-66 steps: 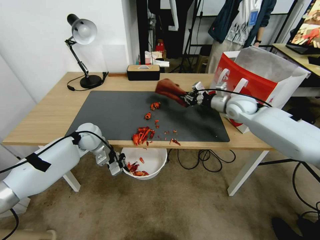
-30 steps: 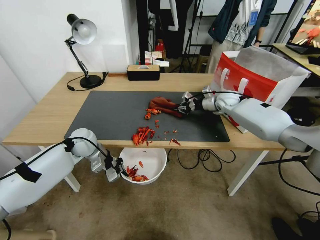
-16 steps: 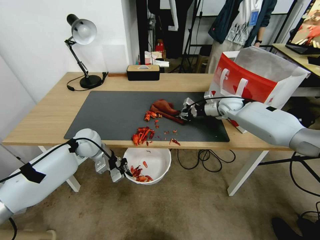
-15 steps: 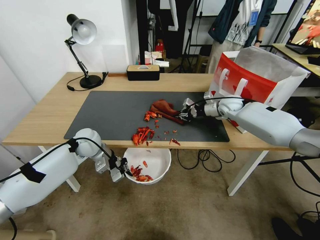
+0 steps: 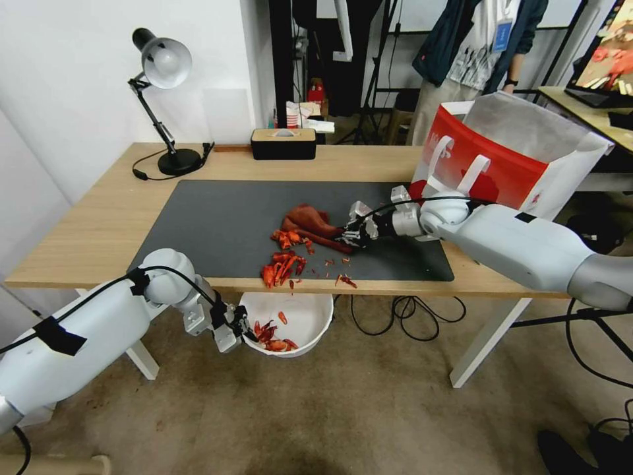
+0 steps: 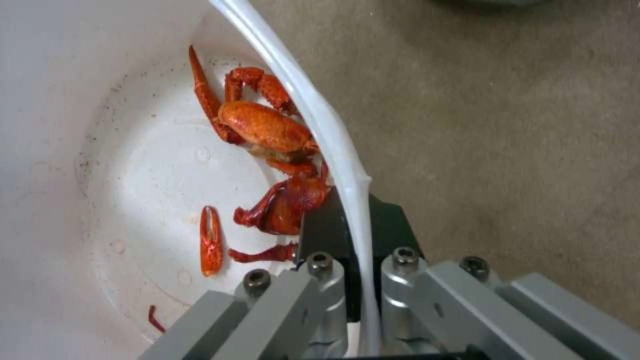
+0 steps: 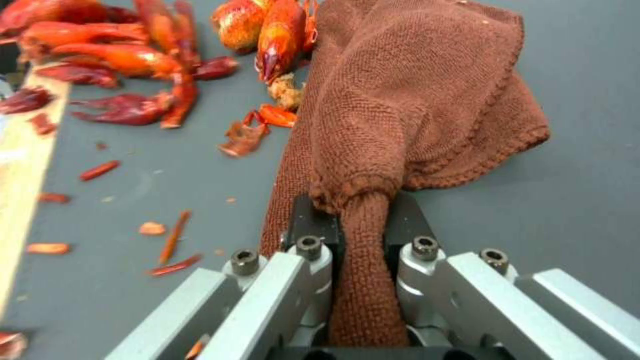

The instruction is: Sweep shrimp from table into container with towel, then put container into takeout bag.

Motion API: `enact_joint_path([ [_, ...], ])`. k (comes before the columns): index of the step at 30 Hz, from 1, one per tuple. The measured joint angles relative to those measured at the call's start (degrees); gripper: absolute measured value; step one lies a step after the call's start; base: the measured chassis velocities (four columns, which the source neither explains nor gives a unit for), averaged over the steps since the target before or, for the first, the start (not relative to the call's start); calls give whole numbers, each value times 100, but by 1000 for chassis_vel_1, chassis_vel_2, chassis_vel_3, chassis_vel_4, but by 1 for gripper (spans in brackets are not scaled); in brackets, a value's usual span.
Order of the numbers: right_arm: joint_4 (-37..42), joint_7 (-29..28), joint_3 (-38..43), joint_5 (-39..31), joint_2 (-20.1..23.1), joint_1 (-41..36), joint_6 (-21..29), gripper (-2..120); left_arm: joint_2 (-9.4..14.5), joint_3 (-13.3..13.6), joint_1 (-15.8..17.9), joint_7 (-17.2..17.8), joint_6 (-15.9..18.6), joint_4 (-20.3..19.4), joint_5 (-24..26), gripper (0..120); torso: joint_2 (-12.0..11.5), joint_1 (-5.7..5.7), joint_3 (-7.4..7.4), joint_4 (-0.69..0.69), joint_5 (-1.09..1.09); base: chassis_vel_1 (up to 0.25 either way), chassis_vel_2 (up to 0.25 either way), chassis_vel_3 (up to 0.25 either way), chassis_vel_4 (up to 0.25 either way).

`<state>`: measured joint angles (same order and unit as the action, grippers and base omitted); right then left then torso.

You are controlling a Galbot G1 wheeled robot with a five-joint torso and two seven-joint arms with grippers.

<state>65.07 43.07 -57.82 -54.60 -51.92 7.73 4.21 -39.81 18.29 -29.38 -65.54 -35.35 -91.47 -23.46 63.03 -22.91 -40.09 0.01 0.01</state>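
The right gripper (image 5: 347,235) pinches a soft, knitted rust-brown towel (image 5: 308,223), bunched on the dark grey mat (image 5: 211,218) of the light wood table (image 5: 92,231). Glossy red-orange shrimp (image 5: 283,264) shells lie just ahead of it, nearer the front edge. Since half a second ago the towel has slid closer to that edge. Below it, the left gripper (image 5: 239,324) clamps the smooth white container (image 5: 310,316) rim.

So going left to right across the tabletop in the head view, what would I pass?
Desk lamp → black tissue box → brown towel → right hand gripping it → red and white takeout bag.
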Motion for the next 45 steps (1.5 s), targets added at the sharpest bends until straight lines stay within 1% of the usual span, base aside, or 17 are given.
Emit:
enact_joint_path([
  [8,392,-32,-63,-5,283,-28,18,5,-20,57,-41,4,105,-140,86,0,0,0,-1,0,0,0,0,0,0],
  [12,547,-73,-67,-12,431,-73,18,5,-47,115,-33,7,117,-202,109,0,0,0,0,0,0,0,0,0,0],
  [14,634,-112,-59,-38,520,-101,23,5,-64,190,-23,24,180,-332,131,0,0,1,-1,0,1,0,0,0,0],
  [15,634,-112,-59,-38,520,-101,23,5,-64,190,-23,24,180,-332,131,0,0,1,-1,0,1,0,0,0,0],
  [17,694,-128,-52,-63,600,-116,30,5,-121,242,-5,39,237,-403,152,0,0,1,0,1,-1,0,0,0,0],
  [20,723,-132,-47,-71,645,-122,34,5,-165,280,41,53,271,-394,180,0,0,1,0,0,-1,0,0,0,0],
  [23,778,-146,18,-75,723,-192,39,5,-238,361,199,67,312,-232,258,0,0,0,-1,-2,-1,0,0,0,0],
  [24,778,-146,18,-75,723,-192,39,5,-238,361,199,67,312,-232,258,0,0,0,-1,-2,-1,0,0,0,0],
  [26,786,-151,110,-70,752,-294,39,5,-241,421,337,67,312,-42,320,0,1,0,-1,-2,0,0,0,0,0],
  [30,785,-156,186,-58,754,-365,38,5,-221,434,399,53,293,83,339,0,1,0,-1,-3,-1,0,0,0,0],
  [33,765,-164,256,-42,744,-433,38,5,-154,435,406,27,259,171,347,0,1,0,-1,-3,-2,0,0,0,0],
  [35,679,-260,340,-33,670,-484,38,5,-49,424,343,21,230,207,382,0,1,1,0,-4,-2,0,0,0,0],
  [36,679,-260,340,-33,670,-484,38,5,-49,424,343,21,230,207,382,0,1,1,0,-4,-2,0,0,0,0],
  [39,457,-512,412,-30,487,-459,41,5,26,347,314,13,216,255,435,0,-1,0,-2,-2,-2,0,0,0,0],
  [40,457,-512,412,-30,487,-459,41,5,26,347,314,13,216,255,435,0,-1,0,-2,-2,-2,0,0,0,0],
  [42,315,-692,402,-112,312,-388,129,5,92,262,326,-9,195,319,456,0,-3,-3,-3,-3,-2,0,0,0,0],
  [45,213,-768,345,-137,183,-320,171,5,155,190,329,-15,183,349,501,0,-3,-3,-3,-3,-1,0,0,0,0],
])
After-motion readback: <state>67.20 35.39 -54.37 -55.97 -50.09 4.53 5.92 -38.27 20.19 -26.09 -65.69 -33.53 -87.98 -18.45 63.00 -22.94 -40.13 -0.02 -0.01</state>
